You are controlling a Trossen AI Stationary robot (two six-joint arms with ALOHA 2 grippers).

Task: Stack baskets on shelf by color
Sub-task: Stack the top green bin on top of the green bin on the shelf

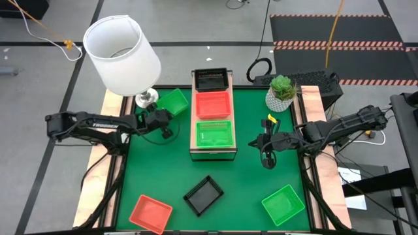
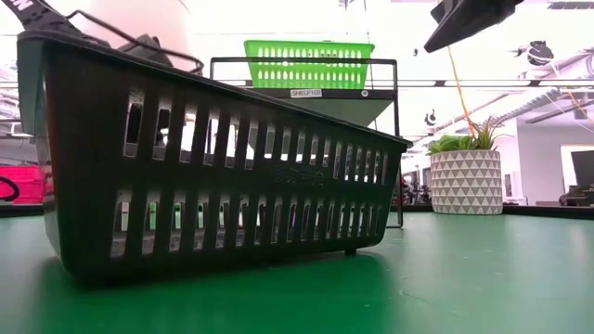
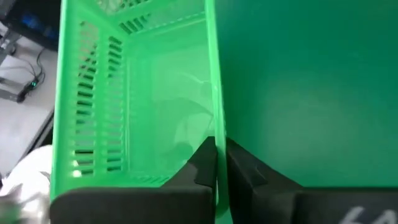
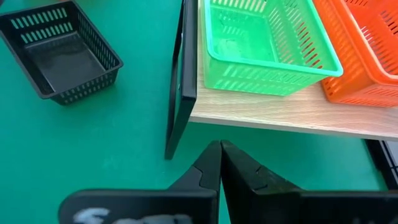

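Left hand clamped on rim of green basket, left of shelf; basket's long axis angled toward shelf's green basket, likely destination, to hand's right. Right hand idle right of shelf, fingers together, empty. Baskets: thin perforated plastic, shallow rectangles; shelf smooth light wood; worktop green.

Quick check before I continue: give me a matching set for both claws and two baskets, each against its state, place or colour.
Things:
1. left claw
2. right claw
3. loose black basket
4. middle basket on the shelf

States, places, colours:
A. orange-red
B. shut on the wall of a green basket
C. on the green mat, off the shelf
D. shut, holding nothing, beside the shelf

Pairs: 1-B, 2-D, 3-C, 4-A
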